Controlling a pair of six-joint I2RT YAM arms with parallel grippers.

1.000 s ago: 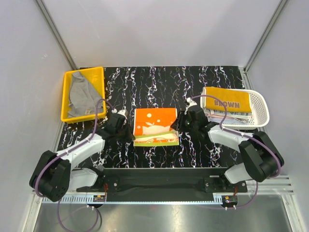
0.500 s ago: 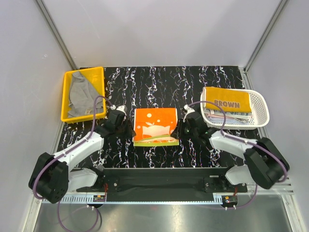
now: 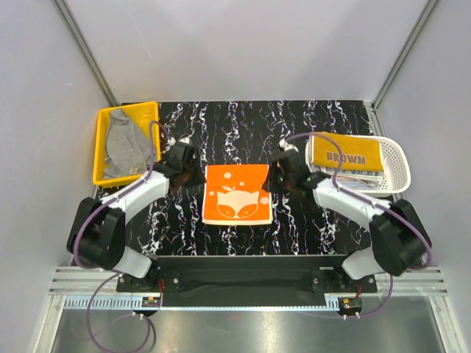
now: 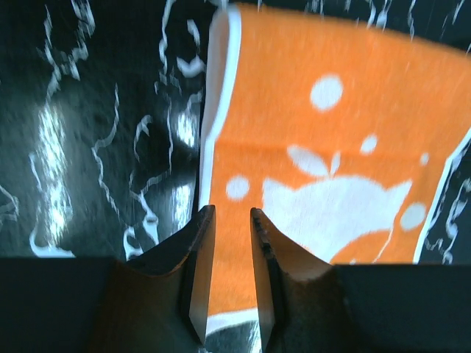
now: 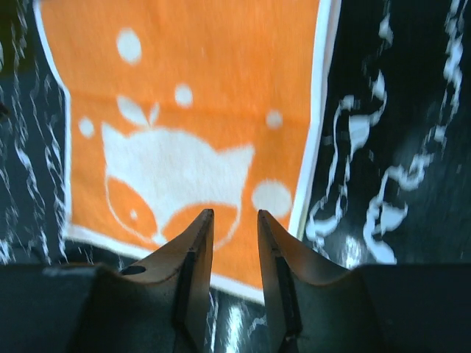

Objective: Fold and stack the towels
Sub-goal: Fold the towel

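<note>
The job looks partly done. On the right, the white slotted basket holds a neat stack of folded towels, topped by a yellow towel lettered "BROWN", with at least 1 striped layer showing beneath it. The orange towel with the white fox face lies flat in the middle of the black marbled worktop. Its edges are straight and its full print faces up. How many layers it has cannot be told, but it looks about the right size to match the stack, so it probably needs no more folds. The left end effector hovers by the towel's left edge and the right end effector by its right edge. On each, the fingers are spread a narrow gap apart and pinch nothing, with cloth visible through the gap. A grey towel lies crumpled in the yellow bin on the left, not yet folded. By this reckoning 2 towels remain to be stacked.
</note>
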